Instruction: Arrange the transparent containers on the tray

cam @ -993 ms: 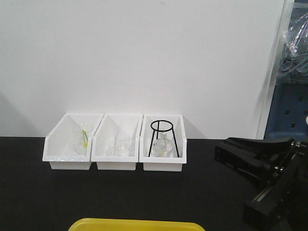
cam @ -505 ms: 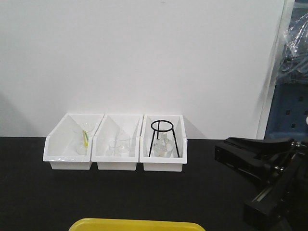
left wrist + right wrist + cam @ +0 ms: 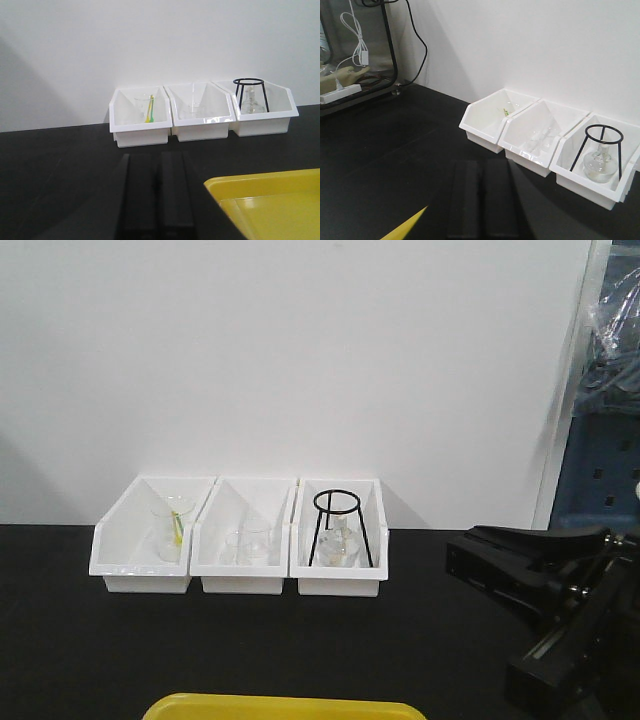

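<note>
Nothing visibly differs from the earlier front views: every item sits where it sat, and the right arm (image 3: pixel 560 590) at the right edge has not shifted. Three white bins (image 3: pixel 240 535) stand in a row on the black table (image 3: pixel 300 640) against the wall. The left bin holds a clear beaker (image 3: pixel 172 528) with a yellow-green stick in it, the middle bin two small clear beakers (image 3: pixel 250 543), the right bin a black wire tripod (image 3: pixel 340 528) over a clear flask (image 3: pixel 338 548). No test tubes can be made out. The yellow tray (image 3: pixel 285 707) lies at the bottom edge, in front of the bins. In each wrist view the left tool (image 3: pixel 155 195) and the right tool (image 3: pixel 482 202) show fingers pressed together, holding nothing.
</note>
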Tool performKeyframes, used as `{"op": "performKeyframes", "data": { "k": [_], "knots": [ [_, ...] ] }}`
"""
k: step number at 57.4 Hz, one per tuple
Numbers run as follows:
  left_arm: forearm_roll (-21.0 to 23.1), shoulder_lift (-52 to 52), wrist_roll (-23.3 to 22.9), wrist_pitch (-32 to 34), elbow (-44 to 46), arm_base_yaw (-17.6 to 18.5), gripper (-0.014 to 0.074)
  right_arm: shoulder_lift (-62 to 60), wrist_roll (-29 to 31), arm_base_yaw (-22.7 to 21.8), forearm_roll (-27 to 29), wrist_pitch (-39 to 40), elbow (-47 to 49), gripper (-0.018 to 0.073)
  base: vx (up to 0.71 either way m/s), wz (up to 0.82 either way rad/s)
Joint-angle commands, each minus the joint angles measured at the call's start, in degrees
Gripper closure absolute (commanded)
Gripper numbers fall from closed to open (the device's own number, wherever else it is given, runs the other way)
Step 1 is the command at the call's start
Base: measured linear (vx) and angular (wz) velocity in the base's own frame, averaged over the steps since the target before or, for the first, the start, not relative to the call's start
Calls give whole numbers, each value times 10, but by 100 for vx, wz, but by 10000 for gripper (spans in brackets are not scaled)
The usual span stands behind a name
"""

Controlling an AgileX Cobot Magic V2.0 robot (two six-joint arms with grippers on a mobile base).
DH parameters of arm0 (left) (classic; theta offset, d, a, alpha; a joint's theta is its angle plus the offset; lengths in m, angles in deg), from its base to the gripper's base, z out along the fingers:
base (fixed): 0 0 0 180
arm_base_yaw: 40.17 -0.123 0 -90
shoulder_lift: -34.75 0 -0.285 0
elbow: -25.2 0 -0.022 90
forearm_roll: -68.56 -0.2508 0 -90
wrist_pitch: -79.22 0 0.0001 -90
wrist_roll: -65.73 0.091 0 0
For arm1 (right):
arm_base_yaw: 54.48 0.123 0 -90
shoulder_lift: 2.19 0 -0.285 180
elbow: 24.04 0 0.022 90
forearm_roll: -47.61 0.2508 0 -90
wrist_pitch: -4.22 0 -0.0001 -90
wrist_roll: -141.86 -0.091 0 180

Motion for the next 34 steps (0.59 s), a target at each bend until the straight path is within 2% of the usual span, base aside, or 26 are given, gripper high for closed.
{"op": "performKeyframes", "data": {
  "k": [1, 16, 20, 26, 30, 34],
  "knots": [
    [3, 2, 1, 41, -19, 1, 603, -4, 4, -2, 10, 26, 18, 572, 0, 0],
    [3, 2, 1, 41, -19, 1, 603, -4, 5, -2, 5, 35, 18, 572, 0, 0],
    [3, 2, 1, 41, -19, 1, 603, -4, 5, -2, -11, 51, 18, 572, 0, 0],
    [3, 2, 1, 41, -19, 1, 603, -14, -30, -2, -83, 83, 11, 572, 0, 0],
    [3, 2, 1, 41, -19, 1, 603, -40, -101, -3, -157, 125, -20, 572, 0, 0],
    [3, 2, 1, 41, -19, 1, 603, -83, -194, -4, -255, 186, -76, 572, 0, 0]
  ]
}}
